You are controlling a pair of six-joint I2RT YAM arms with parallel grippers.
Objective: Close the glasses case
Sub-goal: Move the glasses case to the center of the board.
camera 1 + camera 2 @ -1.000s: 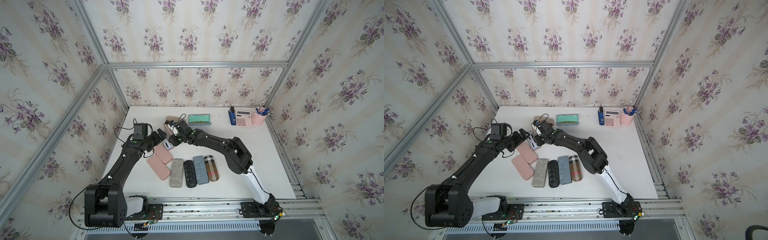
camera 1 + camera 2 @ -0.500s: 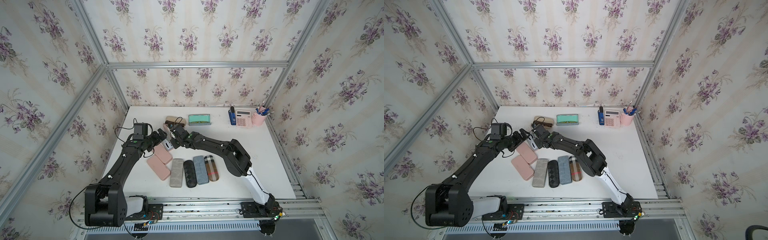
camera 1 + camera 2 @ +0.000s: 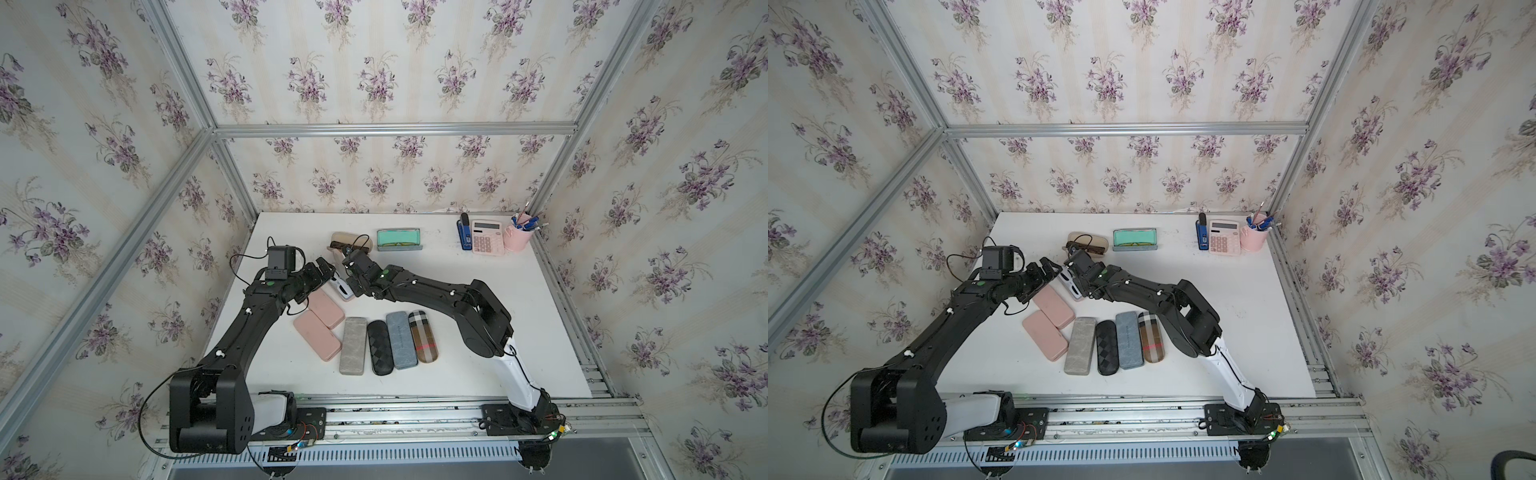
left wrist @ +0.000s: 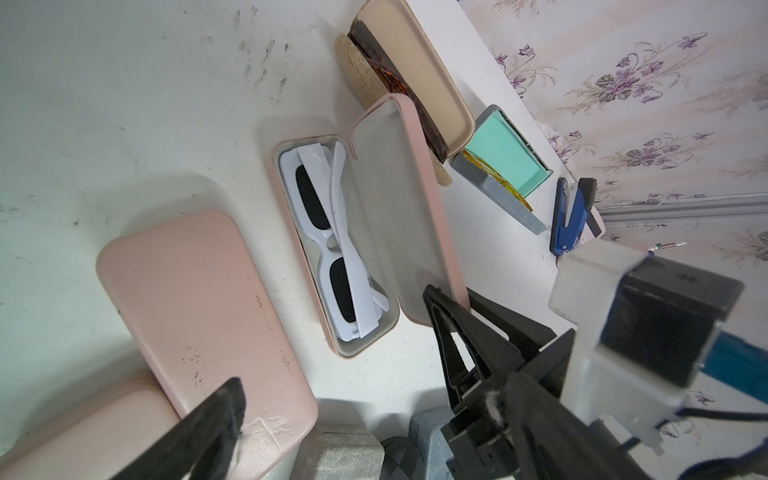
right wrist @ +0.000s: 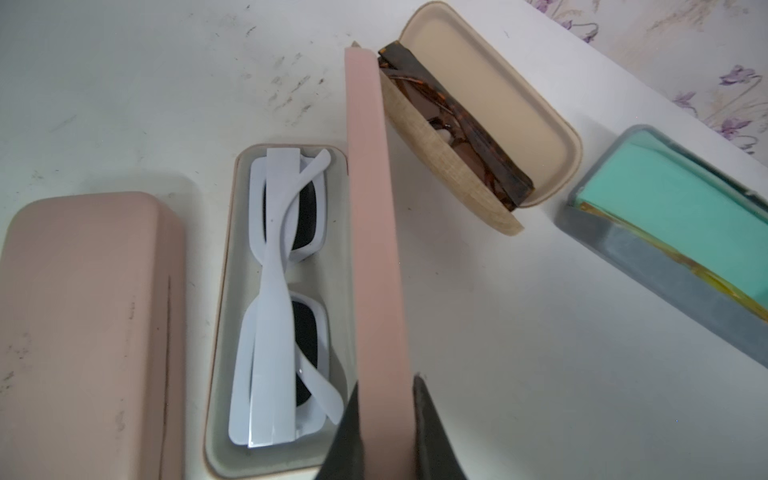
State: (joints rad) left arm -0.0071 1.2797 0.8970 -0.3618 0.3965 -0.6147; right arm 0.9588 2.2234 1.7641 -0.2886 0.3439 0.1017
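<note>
The glasses case point(image 5: 220, 332) is pink and lies open at the table's back left, with white sunglasses point(image 5: 282, 291) in its tray. Its lid point(image 5: 374, 249) stands upright on edge. My right gripper point(image 5: 386, 386) is shut on the near end of that lid, one finger on each face. In both top views the right gripper point(image 3: 347, 266) sits over the case point(image 3: 343, 289). My left gripper point(image 4: 370, 399) is open and holds nothing, just left of the case above a closed pink case point(image 4: 199, 307). The left gripper point(image 3: 1046, 268) faces the right gripper point(image 3: 1073, 266).
Two closed pink cases point(image 3: 326, 307) point(image 3: 318, 336) lie beside a row of grey point(image 3: 352, 345), black point(image 3: 380, 347), blue point(image 3: 401, 338) and plaid point(image 3: 423, 334) cases. Behind are an open tan case point(image 3: 349, 243), an open green-lined case point(image 3: 399, 240), a stapler point(image 3: 464, 232), a calculator point(image 3: 486, 241) and a pen cup point(image 3: 517, 237).
My right gripper has moved a little at the open pink case and its jaws have closed on the upright lid. The left arm has stayed where it was.
</note>
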